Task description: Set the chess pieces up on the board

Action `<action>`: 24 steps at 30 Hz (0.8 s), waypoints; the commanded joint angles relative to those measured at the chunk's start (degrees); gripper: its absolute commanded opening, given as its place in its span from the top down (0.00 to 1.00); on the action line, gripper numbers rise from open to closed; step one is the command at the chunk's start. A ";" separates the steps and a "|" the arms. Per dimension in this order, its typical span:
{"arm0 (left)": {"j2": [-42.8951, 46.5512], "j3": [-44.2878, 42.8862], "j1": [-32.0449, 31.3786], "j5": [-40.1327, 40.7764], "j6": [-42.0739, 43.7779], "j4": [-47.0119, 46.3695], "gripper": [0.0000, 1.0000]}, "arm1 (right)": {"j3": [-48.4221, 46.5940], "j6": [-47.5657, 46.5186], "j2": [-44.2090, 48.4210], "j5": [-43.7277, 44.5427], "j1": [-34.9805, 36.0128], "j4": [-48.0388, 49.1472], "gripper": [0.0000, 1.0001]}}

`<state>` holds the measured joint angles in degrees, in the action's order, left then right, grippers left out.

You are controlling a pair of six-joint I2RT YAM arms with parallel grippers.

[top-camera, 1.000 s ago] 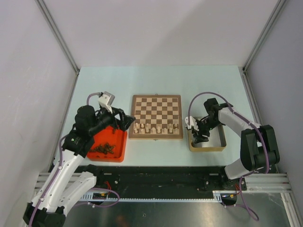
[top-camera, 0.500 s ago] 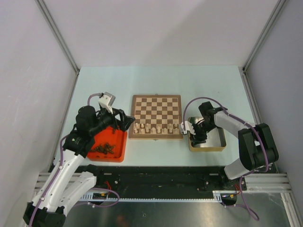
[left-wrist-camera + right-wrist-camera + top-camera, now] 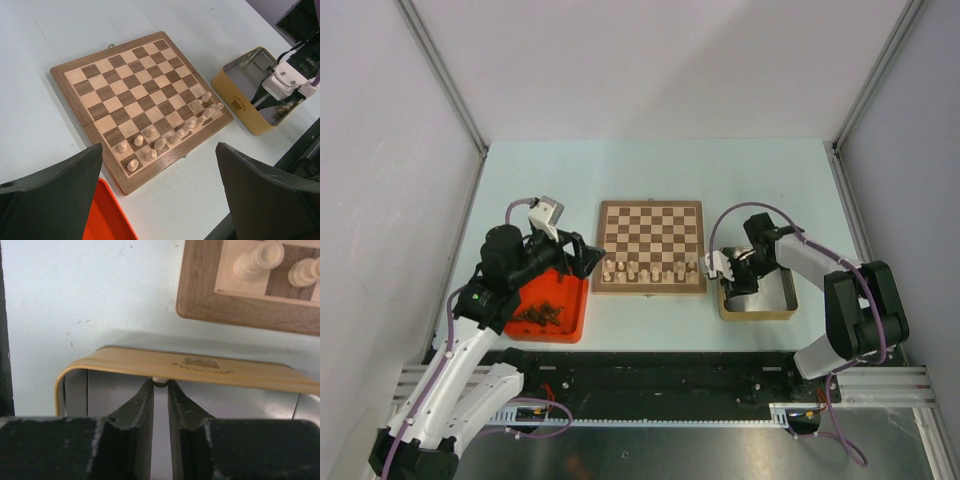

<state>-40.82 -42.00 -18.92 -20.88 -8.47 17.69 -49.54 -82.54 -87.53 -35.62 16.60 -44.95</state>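
Pale chess piece (image 3: 160, 382) between right end effector (image 3: 160, 386) tips (at gold tin (image 3: 200, 371) rim)

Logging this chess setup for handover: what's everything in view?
Board: one, tan-and-brown checks, table centre.
Pale pieces: roughly a dozen, beige, board's near rows.
Tray: one, red, left of board.
Dark pieces: a heap, brown, in tray.
Tin: one, gold, right of board.
Table: one, pale green.
Left pincer: black, open, above tray's far corner.
Right pincer: black, shut on one beige piece, at tin's board-side wall.
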 commanded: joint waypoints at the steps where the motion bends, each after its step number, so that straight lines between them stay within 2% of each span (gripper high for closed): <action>1: 0.56 -0.10 0.37 0.32 1.53 -1.43 0.00 | 0.23 0.45 2.35 -1.83 -2.27 -0.05 0.83; 8: 0.21 -0.28 0.37 0.32 1.44 -1.43 0.00 | -0.73 4.31 7.88 -2.61 -8.06 -0.31 0.85; 14: 0.30 -0.37 0.37 0.49 2.23 -1.35 0.00 | -6.09 7.82 11.23 -4.02 -10.36 -4.18 0.86; 17: 0.47 -0.28 0.37 0.93 2.76 -1.43 0.00 | -9.51 10.55 11.41 -4.20 -8.87 -4.80 0.86; 24: 1.18 0.07 0.37 1.55 3.98 -1.43 0.00 | -16.28 17.05 7.82 -2.27 0.44 -1.56 0.85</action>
<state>-40.77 -42.00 -18.92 -19.75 -7.33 17.69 -61.25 -70.96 -77.84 -37.80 12.29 -48.34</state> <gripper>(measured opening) 0.996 0.160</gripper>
